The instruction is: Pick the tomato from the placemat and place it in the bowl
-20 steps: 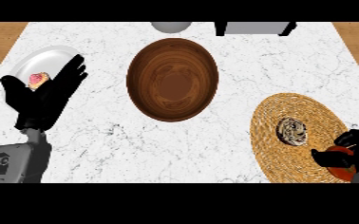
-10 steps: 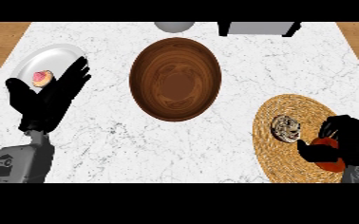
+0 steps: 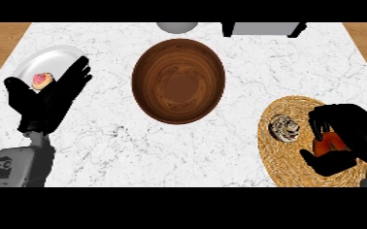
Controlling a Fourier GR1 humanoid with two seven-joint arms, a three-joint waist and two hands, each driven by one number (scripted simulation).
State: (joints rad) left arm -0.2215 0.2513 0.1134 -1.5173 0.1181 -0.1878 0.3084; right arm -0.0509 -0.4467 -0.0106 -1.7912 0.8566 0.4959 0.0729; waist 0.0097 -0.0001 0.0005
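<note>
**Tomato grasp, lower right of frame**

Bowl (image 3: 179, 53), wooden, centre: destination.
Placemat (image 3: 287, 170), woven, lower right.
Right hand (image 3: 344, 126): fingers curled round 1 tomato (image 3: 328, 144) over the placemat.
Advice: lift clear before crossing up-left to the bowl.
Left hand (image 3: 46, 102): straight-fingered, holding nothing, resting at left.
Writing: none legible.

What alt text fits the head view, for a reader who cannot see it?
The right hand curls round the red tomato on the woven placemat at right. The wooden bowl sits mid-counter; the left hand rests open by a plate.
</note>
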